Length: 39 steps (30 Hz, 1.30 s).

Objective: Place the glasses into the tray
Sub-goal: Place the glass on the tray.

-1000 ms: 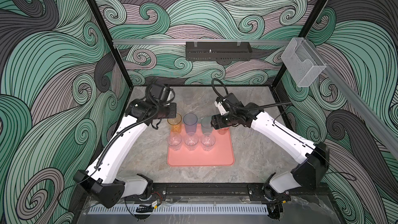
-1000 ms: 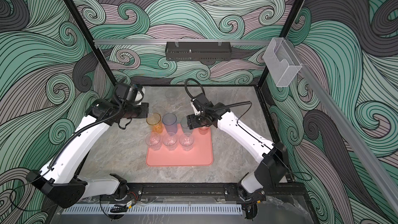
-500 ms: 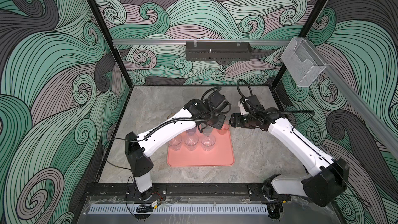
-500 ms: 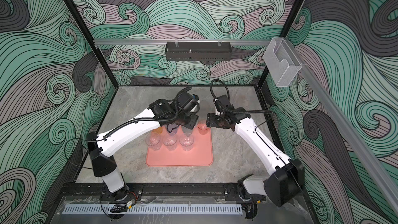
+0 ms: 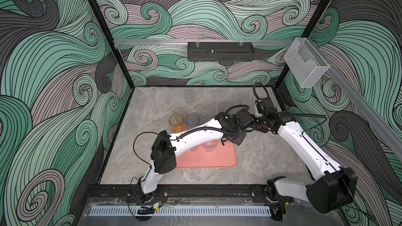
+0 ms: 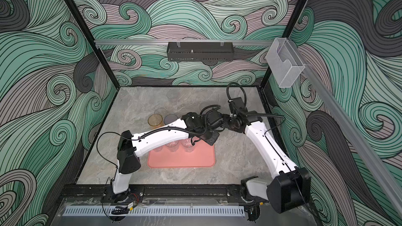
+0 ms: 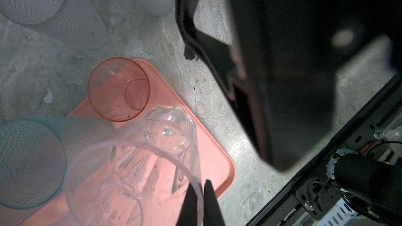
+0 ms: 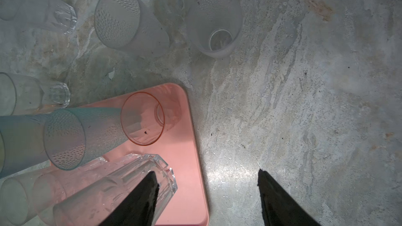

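1. While the white left arm (image 5: pixel 195 136) lies clean across the middle in both top views, it covers the far half of the flat salmon-pink rectangular tray (image 5: pixel 208 161). Its black wrist meets the white right arm (image 5: pixel 300 142) above the tray's far right corner, and from up here neither set of jaws can be read.
2. Same views: a tall amber see-through tumbler (image 5: pixel 176 122) and a tall blue-violet tumbler (image 5: pixel 192 121) stand side by side at the tray's far left end. On it or off it? The arm hides that. Short clear glasses peek out on the tray. Well apart, a black perforated basket (image 5: pixel 219 52) hangs on the back wall and a silver-grey wire-mesh box (image 5: pixel 304 61) on the side rail.
3. Left wrist view, and here's the grip: the left gripper (image 7: pixel 199 184) is pressed together on the rim wall of a clear faceted tumbler (image 7: pixel 156 144). The tumbler's base is over the tray, but contact underneath cannot be told. Just beside it, a short reddish tumbler (image 7: pixel 119 89) stands in the tray's corner, with a tall teal dimpled tumbler (image 7: pixel 28 161) flanking. A black blurred bulk (image 7: pixel 282 61) blocks much of the grey stone-look tabletop (image 7: pixel 152 46).
4. Right wrist view: the right gripper (image 8: pixel 206 171) is spread wide. One finger is in front of the faceted tumbler, the other over bare tabletop, with the tray's edge between. Best seen here are frosted clear tumblers (image 8: pixel 130 22) and small faceted clear glasses (image 8: pixel 58 16), standing on the tabletop beyond the tray.
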Tool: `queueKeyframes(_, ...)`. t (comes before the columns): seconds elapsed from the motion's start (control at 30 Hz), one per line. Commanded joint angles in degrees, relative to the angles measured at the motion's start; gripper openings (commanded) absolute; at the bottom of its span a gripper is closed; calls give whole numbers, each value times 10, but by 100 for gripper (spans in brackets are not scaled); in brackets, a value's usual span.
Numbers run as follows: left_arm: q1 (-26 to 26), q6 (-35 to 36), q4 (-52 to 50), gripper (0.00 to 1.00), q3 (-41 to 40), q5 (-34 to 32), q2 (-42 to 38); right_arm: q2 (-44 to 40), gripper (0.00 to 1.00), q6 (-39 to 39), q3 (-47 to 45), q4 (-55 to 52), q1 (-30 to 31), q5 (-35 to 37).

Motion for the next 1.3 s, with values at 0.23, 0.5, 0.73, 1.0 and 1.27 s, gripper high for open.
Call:
queueKeyframes(0.23,-18,-1,-25,0,-8,-7,35,-4,73,-4,-2,26,3,-27)
queueKeyframes(0.5,-11,-13,-24,0,-39,-54,-10,-18,73,-11,22,12,-74,-32)
queueKeyframes(0.73,-11,-15,8,0,-76,-8,-13,-27,73,-3,15,14,-105,-42)
queueKeyframes(1.0,-11,-2,14,0,-60,-2,20,-29,73,2,4,22,-104,-59)
queueKeyframes(1.27,-12,9,9,2,-45,5,64,-18,73,1,2,27,-103,-80)
